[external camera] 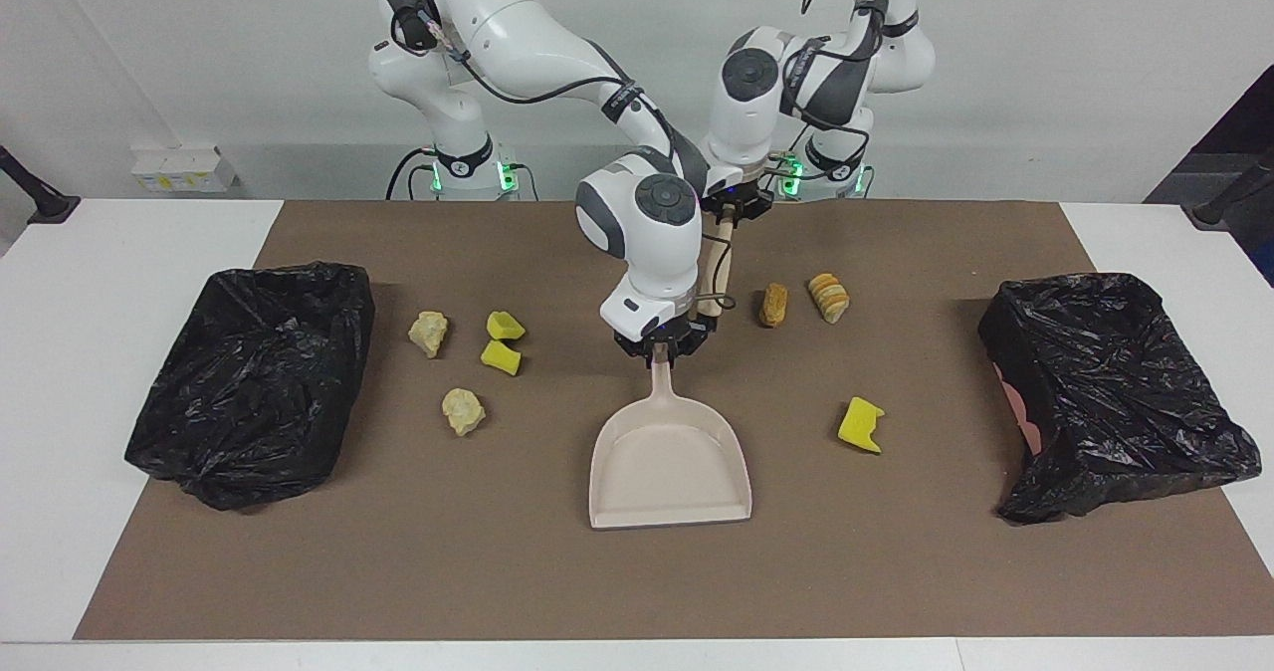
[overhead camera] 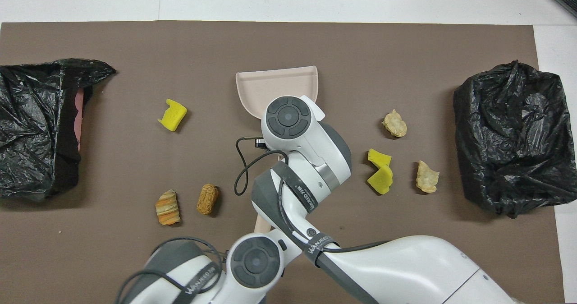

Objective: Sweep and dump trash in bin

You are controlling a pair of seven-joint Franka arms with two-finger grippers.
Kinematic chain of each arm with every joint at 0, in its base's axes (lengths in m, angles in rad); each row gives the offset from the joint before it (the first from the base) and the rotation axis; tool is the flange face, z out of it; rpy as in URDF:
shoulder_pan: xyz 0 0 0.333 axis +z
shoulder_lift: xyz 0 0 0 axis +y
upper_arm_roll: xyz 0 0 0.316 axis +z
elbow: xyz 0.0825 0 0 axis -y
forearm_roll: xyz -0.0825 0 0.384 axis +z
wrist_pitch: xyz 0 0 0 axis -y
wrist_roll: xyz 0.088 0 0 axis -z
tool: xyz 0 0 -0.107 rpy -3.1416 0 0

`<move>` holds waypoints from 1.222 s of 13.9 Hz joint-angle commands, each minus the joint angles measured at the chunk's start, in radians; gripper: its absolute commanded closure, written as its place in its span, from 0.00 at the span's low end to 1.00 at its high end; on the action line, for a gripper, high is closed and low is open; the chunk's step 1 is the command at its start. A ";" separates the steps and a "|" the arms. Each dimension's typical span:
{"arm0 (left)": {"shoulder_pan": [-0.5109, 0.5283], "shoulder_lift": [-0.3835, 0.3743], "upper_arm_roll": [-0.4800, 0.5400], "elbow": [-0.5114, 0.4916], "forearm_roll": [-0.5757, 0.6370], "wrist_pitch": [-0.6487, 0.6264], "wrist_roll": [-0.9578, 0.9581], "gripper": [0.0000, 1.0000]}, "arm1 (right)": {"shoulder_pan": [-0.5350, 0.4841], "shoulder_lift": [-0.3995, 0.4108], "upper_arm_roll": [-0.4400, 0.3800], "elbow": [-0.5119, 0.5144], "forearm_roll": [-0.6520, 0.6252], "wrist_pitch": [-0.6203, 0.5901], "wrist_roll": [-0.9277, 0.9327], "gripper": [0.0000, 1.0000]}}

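Note:
My right gripper is shut on the handle of the beige dustpan, which lies flat mid-mat. Over the mat's robot-side edge, my left gripper is shut on the top of the beige brush handle, which hangs down beside the right wrist with its bristles hidden. Trash lies on both sides of the pan. Toward the right arm's end are two cream lumps and two yellow sponge chunks. Toward the left arm's end are two bread pieces and a yellow chunk.
A bin lined with a black bag stands at each end of the brown mat: one at the right arm's end, one at the left arm's end. White table borders the mat.

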 commanded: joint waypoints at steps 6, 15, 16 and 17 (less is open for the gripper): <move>0.012 0.164 0.349 0.235 0.203 -0.011 0.211 1.00 | -0.035 -0.134 0.013 -0.032 0.009 -0.054 -0.289 1.00; 0.020 0.450 0.488 0.427 0.306 0.078 0.281 1.00 | -0.219 -0.227 0.015 -0.044 0.035 -0.323 -1.278 1.00; 0.022 0.470 0.494 0.433 0.307 0.086 0.281 1.00 | -0.240 -0.230 0.015 -0.056 0.035 -0.324 -1.367 1.00; 0.022 0.487 0.496 0.432 0.306 0.104 0.281 1.00 | -0.259 -0.243 0.015 -0.082 0.035 -0.321 -1.449 1.00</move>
